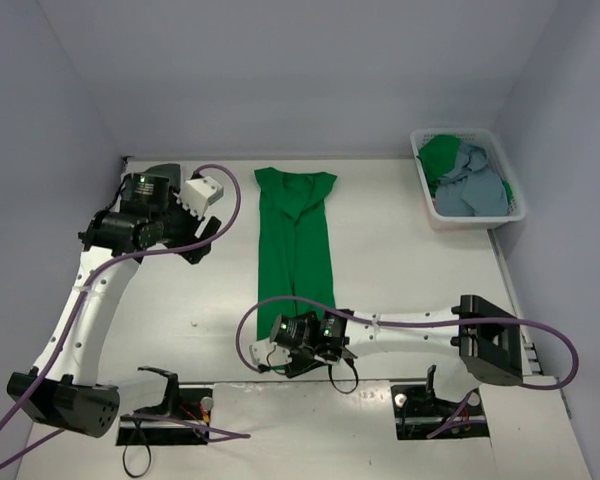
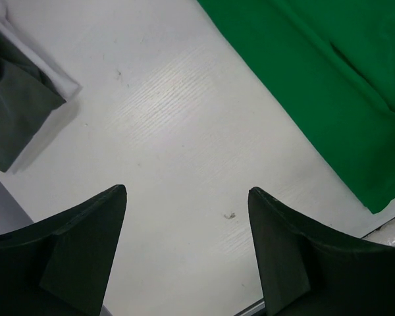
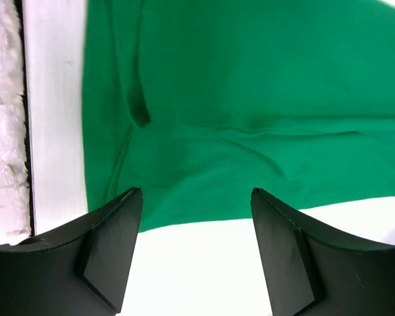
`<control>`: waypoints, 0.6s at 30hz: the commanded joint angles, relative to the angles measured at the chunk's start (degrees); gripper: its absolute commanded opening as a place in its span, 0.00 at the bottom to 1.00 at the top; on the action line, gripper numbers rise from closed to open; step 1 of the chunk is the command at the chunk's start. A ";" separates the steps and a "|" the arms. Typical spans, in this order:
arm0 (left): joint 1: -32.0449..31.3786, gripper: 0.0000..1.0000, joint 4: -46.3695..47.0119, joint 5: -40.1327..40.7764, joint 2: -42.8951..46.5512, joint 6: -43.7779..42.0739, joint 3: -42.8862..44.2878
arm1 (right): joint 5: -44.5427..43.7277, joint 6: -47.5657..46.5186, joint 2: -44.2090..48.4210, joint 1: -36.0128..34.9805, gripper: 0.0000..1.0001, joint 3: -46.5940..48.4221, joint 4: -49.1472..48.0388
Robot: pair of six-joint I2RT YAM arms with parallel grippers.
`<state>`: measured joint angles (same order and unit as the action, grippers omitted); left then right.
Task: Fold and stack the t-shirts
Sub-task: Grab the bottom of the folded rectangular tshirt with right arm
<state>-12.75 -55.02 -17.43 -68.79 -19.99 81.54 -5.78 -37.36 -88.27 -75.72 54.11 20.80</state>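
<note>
My right gripper (image 3: pixel 196 197) hangs low in the middle of the overhead view, jaws apart and holding nothing, just above the near hem of the green t-shirt (image 1: pixel 295 240). That shirt lies flat on the table (image 1: pixel 430 290) as a long narrow strip running up the centre of the frame, collar at the far end. My left gripper (image 2: pixel 185 191) sits in the upper left, jaws also apart and empty, over bare table beside the strip.

The shirt looks light, limp and thin. It should drape and slide rather than hold a shape, so I judge the best hold is a pinch on the hem corners, lifting both layers together.

Counting the cloth:
- One green shirt is laid out.
- One white shirt (image 2: pixel 52 76) and one dark grey shirt (image 2: pixel 13 112) lie touching at the upper left of my left wrist view.
- In the basket (image 1: pixel 475 220) at upper right I see green cloth (image 1: pixel 440 155) and blue-grey cloth (image 1: pixel 475 185). I cannot tell how many garments those make.
</note>
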 commanded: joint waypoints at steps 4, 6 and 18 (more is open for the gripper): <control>2.64 0.69 4.40 -2.07 0.68 0.39 -0.33 | -4.42 -1.31 0.73 -5.30 0.66 -1.02 -5.24; 3.70 0.69 4.66 -3.13 0.77 1.09 -0.68 | -3.19 -0.78 0.12 -6.36 0.67 -0.41 -5.07; 4.58 0.69 5.28 -4.71 1.03 1.79 -2.09 | 2.70 -0.08 -4.10 -7.51 0.68 1.35 -4.71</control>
<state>-8.91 -52.14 -20.18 -68.88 -19.05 77.87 -5.08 -37.74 -91.05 -83.05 53.67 16.73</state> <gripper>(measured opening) 0.689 0.677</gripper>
